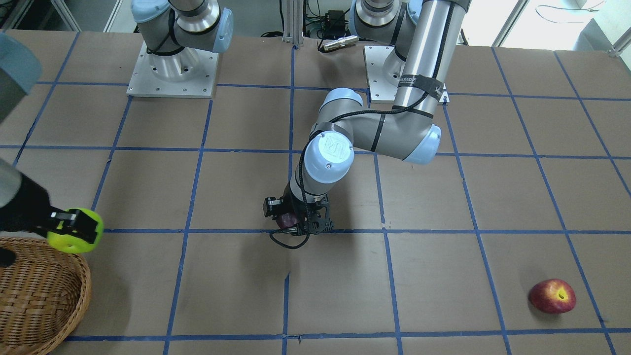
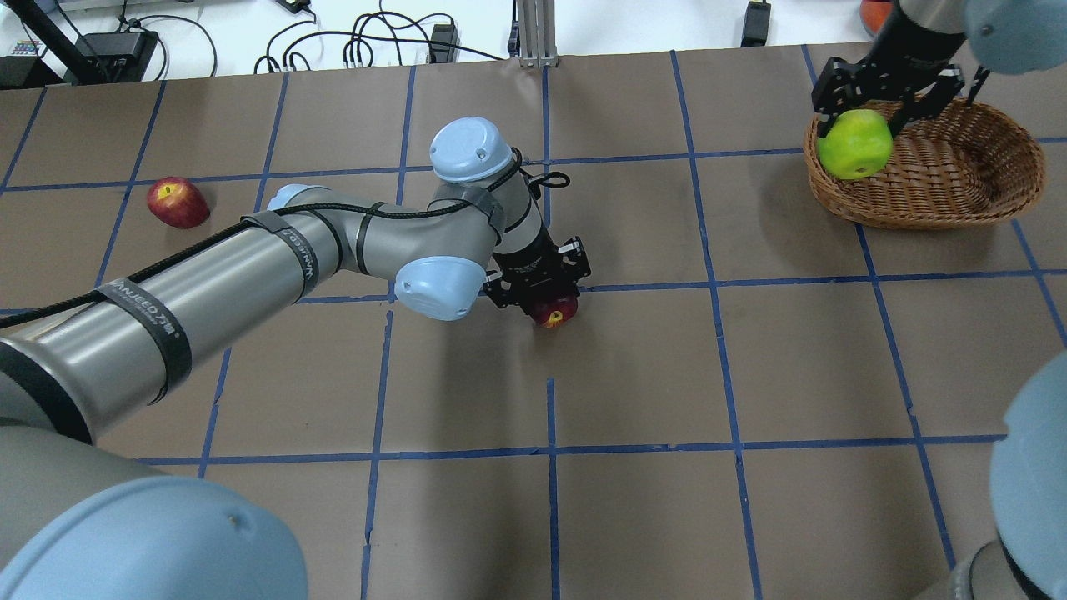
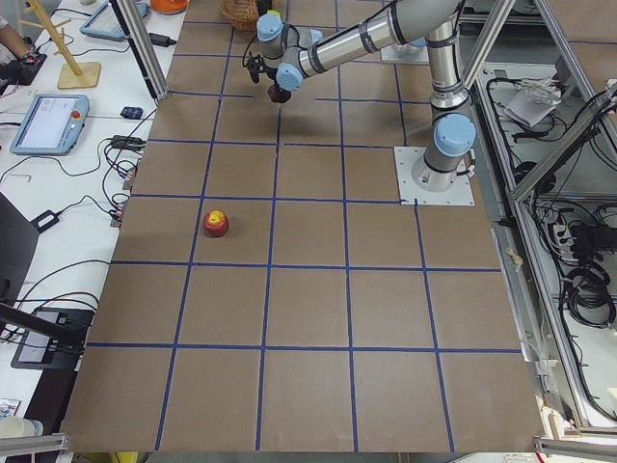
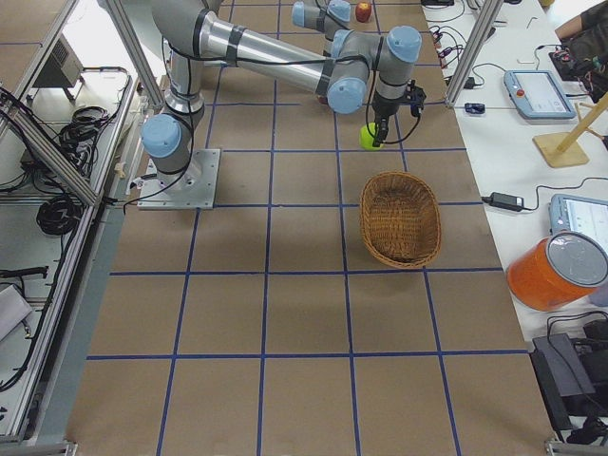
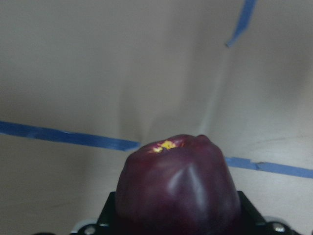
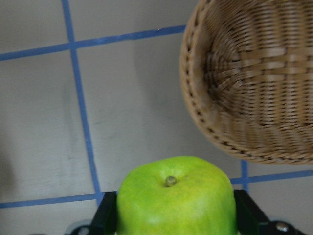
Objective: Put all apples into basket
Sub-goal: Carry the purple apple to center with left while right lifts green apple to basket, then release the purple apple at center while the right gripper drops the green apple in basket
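Right hand [image 2: 859, 132] clamped on green apple [image 6: 176, 200], raised. Overhead view reads it over basket [image 2: 959, 187] rim. Right-side and wrist views show it just beside rim, over desk [image 2: 750, 375]. Left hand [image 1: 296, 222] clamped on maroon apple [image 5: 178, 188], mid-desk, low; desk contact unclear. Red apple [image 1: 552, 296] loose on desk, well apart from basket. Count: 3 apples, 1 basket.

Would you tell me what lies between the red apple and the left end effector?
In the front-facing view, only bare table with blue tape lines lies between the red apple and the left end effector, which grips the dark apple.
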You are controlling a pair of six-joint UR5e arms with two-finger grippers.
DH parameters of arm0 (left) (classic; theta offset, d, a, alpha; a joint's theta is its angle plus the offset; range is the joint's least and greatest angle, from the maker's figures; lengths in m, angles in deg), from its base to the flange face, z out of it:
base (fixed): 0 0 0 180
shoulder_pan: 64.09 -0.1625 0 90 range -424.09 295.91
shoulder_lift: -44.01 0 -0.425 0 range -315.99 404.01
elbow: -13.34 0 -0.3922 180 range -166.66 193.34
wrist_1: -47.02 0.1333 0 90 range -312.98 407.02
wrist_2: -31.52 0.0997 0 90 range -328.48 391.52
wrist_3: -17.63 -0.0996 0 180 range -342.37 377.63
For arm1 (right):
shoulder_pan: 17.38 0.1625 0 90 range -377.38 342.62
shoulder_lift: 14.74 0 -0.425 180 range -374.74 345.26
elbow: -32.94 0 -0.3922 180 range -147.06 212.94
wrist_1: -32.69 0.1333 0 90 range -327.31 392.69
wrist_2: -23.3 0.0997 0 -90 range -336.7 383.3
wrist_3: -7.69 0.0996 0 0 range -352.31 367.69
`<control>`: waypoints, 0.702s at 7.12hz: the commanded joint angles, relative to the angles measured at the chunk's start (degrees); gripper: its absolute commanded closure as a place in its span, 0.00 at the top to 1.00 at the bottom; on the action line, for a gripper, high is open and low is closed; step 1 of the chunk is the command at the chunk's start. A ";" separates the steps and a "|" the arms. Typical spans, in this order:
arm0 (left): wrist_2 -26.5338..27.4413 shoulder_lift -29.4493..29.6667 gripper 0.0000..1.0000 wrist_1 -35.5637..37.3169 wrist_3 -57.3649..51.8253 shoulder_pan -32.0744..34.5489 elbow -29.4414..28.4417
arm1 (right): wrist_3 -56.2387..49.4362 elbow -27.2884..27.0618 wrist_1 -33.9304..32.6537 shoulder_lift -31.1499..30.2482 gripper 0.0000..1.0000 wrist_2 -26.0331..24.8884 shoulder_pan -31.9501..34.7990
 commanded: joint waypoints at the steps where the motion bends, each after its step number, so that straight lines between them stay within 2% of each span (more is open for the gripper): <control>1: -0.26 -1.76 1.00 -0.33 -0.77 -1.40 -0.63 | -10.08 2.91 -1.96 4.01 0.00 -4.46 -6.02; 2: -0.08 -3.52 1.00 -1.12 -0.69 -3.25 -2.46 | -12.02 2.92 -8.50 7.34 0.00 -4.91 -8.22; 3: 0.18 -5.98 1.00 -5.91 -1.04 -4.74 -5.00 | -16.30 2.92 -13.61 10.15 0.00 -6.83 -9.29; 5: 6.74 -8.37 1.00 -15.84 -8.55 -12.71 -12.89 | -20.02 2.83 -18.39 13.16 0.02 -7.46 -11.66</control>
